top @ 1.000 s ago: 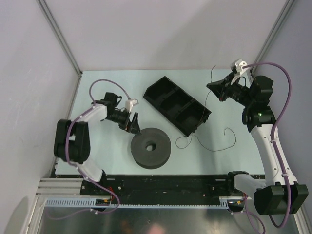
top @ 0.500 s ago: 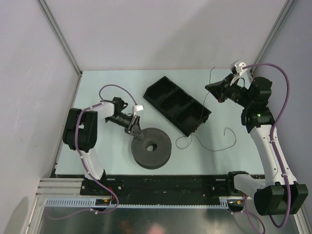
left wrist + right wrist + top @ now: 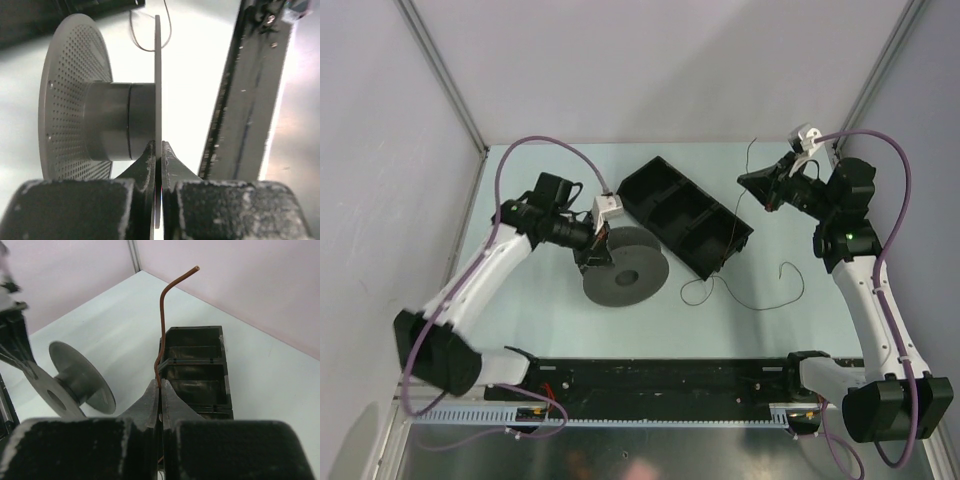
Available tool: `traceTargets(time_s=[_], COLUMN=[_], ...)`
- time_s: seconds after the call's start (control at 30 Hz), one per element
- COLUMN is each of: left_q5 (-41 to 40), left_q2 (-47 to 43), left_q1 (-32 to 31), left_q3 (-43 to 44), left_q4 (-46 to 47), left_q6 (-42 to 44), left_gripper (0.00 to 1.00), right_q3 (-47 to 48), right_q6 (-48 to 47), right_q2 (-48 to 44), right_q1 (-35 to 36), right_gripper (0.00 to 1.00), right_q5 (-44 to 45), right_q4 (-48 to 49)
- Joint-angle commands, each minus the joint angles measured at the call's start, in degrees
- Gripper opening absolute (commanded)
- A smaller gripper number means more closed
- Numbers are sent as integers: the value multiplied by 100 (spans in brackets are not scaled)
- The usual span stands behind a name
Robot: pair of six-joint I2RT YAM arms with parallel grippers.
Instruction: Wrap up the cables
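Left arm (image 3: 480, 275): reaches from the near-left base up and right, wrist bent toward table centre.
Left gripper (image 3: 594, 247): clenched on spool (image 3: 626, 272), fingertips (image 3: 148, 160) pinching the thin edge of one flange. Holds spool tipped on edge, hub sideways, just beside tray's near-left wall. Cannot tell whether spool touches table (image 3: 770, 340).
Right arm (image 3: 868, 300): rises from the near-right base, elbow high, wrist turned left over the far-right part of table.
Right gripper (image 3: 756, 186): clamped on wire (image 3: 162, 305) close to one end. Short brown end sticks up past the jaws, bent over at the tip.
Wire: hangs from right gripper past tray's right corner, then lies in loose waves on table, right of spool and apart from it.
Tray (image 3: 726, 256): black, lies diagonally between the two grippers, three compartments in a row. Shows only its own dark floors and dividers in the right wrist view.
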Motion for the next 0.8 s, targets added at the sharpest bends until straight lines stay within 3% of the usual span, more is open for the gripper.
traceTargets(time_s=[0.0,0.27,0.57,0.67,0.77], left_q5=[-1653,-2538,-2512,-2433,-2391], left_q2=[-918,-1287,-1252,-1120,-972], left_q1=[-643,-1320,-1600,-1612,-1608], left_q3=[245,56,-327,-344,-299], left_q4=[168,187,199,200,203], left_q6=[974,1511,1821,1896,1894], left_gripper=[0,0,1,8,21], right_q3=[8,3,2,7,8], right_q6=[-197,-820,-1136,-1196,-1273], right_q2=[-149,-161,-123,-103,-105], right_q1=[129,617,1060,1111,1142], right_gripper=[0,0,0,0,0], right_q5=[-115,65,200,197,204], right_q4=[16,-342,-543,-599,-682])
